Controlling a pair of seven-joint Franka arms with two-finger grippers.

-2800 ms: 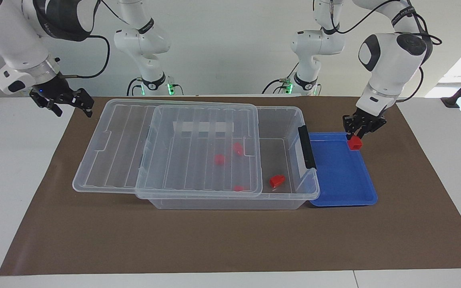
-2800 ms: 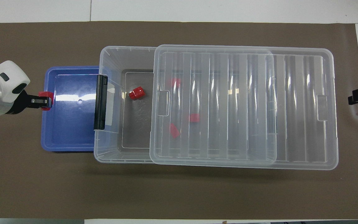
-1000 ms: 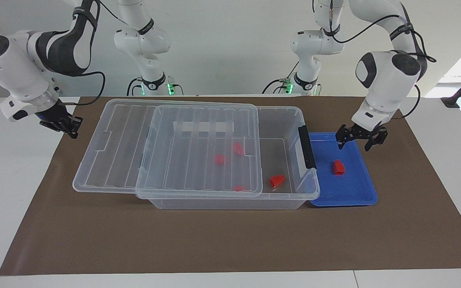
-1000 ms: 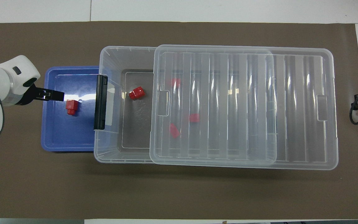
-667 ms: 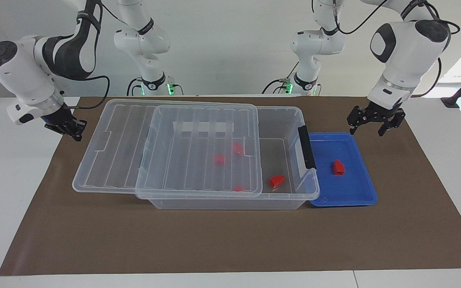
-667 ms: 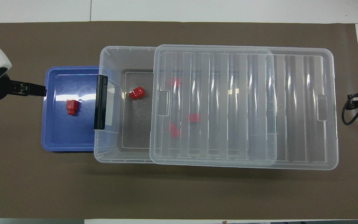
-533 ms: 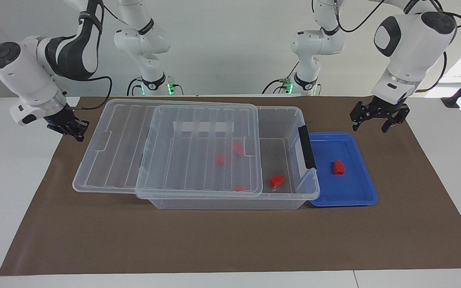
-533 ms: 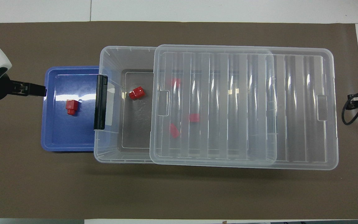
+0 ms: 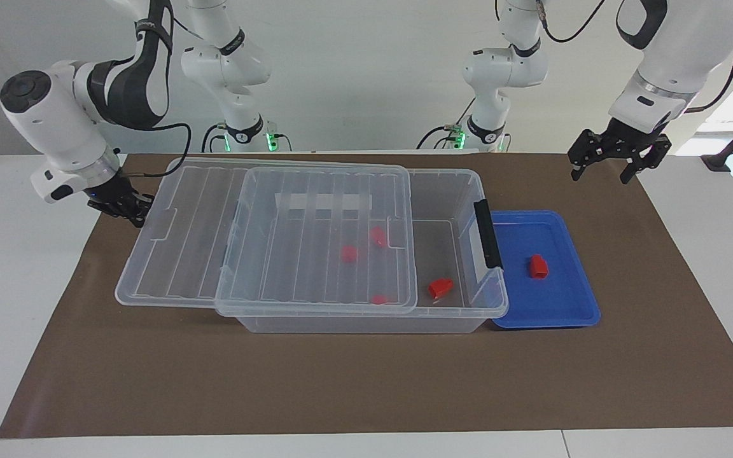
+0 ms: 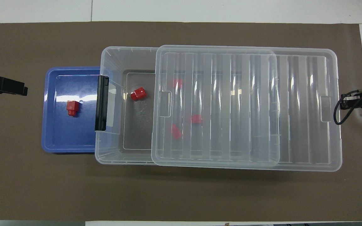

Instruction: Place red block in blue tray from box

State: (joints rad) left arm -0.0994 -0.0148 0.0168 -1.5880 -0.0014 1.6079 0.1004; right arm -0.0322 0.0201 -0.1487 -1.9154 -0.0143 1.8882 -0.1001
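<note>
Brown mat [image 9: 366,381] | lid [image 9: 315,235] half-covers box [image 9: 462,191] | left gripper [image 9: 613,165] open | right gripper [image 9: 126,208] closed, empty

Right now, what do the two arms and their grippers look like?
Both arms are glossy white with black joint sections and black cables looped along them. The left gripper and the right gripper are black, with skeletal linked fingers. Green lights glow at both bases.

red block [image 9: 537,266] dropped in blue tray [image 9: 570,312], left pincer [image 9: 614,162] withdrawn
</note>
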